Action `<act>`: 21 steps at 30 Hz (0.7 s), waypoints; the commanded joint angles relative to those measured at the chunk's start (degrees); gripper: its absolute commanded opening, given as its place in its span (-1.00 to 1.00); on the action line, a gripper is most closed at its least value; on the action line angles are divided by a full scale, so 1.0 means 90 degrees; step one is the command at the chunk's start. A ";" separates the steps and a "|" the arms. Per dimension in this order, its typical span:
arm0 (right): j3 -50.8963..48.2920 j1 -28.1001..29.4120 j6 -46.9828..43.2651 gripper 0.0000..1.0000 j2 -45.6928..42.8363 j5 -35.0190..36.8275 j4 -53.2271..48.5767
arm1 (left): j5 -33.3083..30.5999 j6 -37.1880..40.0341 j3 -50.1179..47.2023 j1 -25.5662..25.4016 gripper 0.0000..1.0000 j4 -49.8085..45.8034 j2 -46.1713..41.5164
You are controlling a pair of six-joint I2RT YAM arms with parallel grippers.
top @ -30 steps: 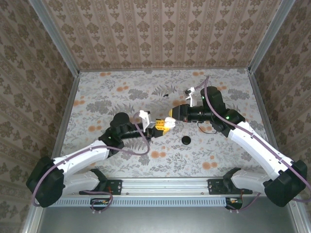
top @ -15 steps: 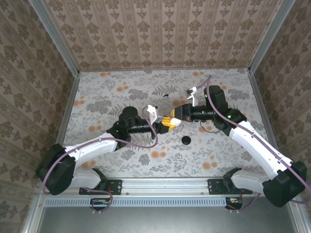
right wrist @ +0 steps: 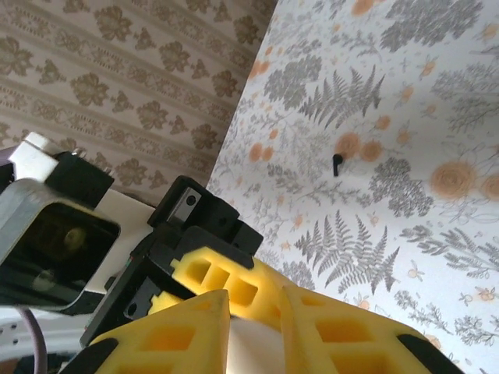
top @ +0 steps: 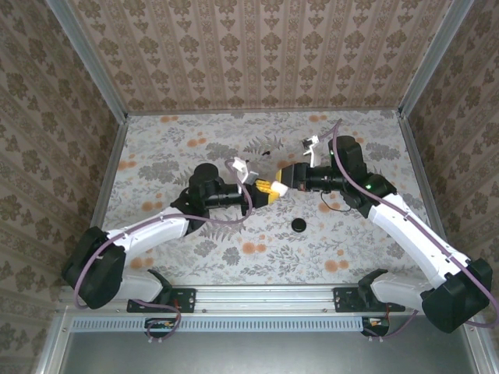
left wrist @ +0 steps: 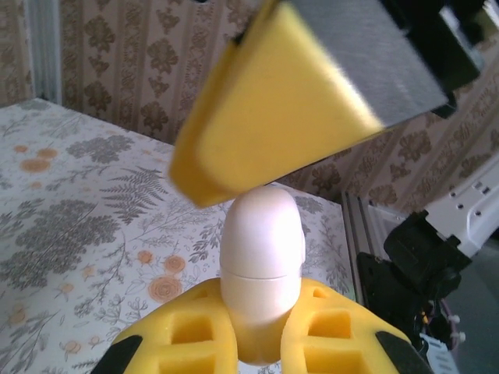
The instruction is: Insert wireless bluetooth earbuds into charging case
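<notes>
The left gripper (top: 263, 188), clamped on the white charging case (left wrist: 260, 249), was near frame centre against the right gripper (top: 277, 184), its grip unclear, probably for lid opening, while an earbud (right wrist: 337, 164) lay loose on the table (top: 179, 140).

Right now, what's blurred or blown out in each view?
Left wrist: the upper yellow finger is soft, the white case sharper, the right edge bright. Right wrist: own fingers blurred, earbud crisp. Top external: even light, sharp.
</notes>
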 commanded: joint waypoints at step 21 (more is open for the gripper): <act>0.0751 -0.0260 -0.0007 -0.19 0.0678 0.1297 -0.1633 | -0.0649 -0.0884 0.2077 0.4600 -0.96 -0.4291 0.1145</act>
